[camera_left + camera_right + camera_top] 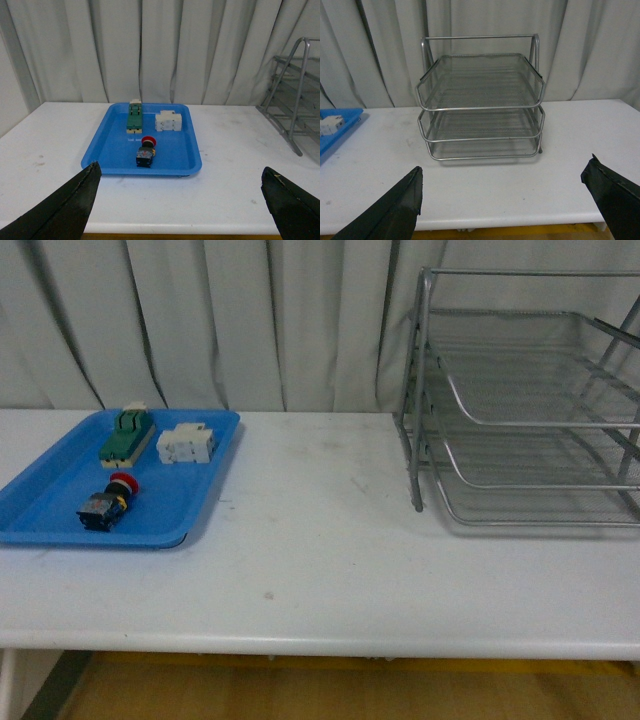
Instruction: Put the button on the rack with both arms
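Front view, lower left: the button point(108, 502) lay on its side in the blue tray point(170, 510), its red cap toward the green block point(126, 435) and the white block point(186, 445) behind it. The table point(320, 550) ran across the centre. The rack point(530, 420) stood at right. The left claw point(179, 172) was released, fingers wide, facing the tray, probably staged for pickup. The right claw point(505, 167) was released, facing the rack, probably staged to receive. No brand or writing was legible
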{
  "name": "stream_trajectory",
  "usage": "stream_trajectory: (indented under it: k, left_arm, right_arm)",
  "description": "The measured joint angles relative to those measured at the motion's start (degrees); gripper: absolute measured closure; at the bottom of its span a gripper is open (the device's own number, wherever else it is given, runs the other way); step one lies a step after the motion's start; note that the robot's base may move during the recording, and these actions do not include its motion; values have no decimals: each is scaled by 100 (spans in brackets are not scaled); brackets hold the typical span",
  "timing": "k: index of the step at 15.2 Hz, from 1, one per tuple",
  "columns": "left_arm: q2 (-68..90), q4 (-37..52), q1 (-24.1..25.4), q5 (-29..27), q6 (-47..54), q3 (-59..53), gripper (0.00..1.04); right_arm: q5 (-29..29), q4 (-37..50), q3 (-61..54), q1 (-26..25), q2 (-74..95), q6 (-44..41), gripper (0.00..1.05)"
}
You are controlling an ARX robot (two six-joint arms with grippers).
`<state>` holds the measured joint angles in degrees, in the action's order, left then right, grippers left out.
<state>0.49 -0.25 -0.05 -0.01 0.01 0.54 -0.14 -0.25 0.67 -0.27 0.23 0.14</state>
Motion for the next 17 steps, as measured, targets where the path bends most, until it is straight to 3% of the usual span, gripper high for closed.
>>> stream_trajectory:
  k: [17]
  left_arm:
    - [0, 0, 0, 0, 0, 0, 7]
  right_arm:
    - [0, -2, 0, 0, 0, 0, 6]
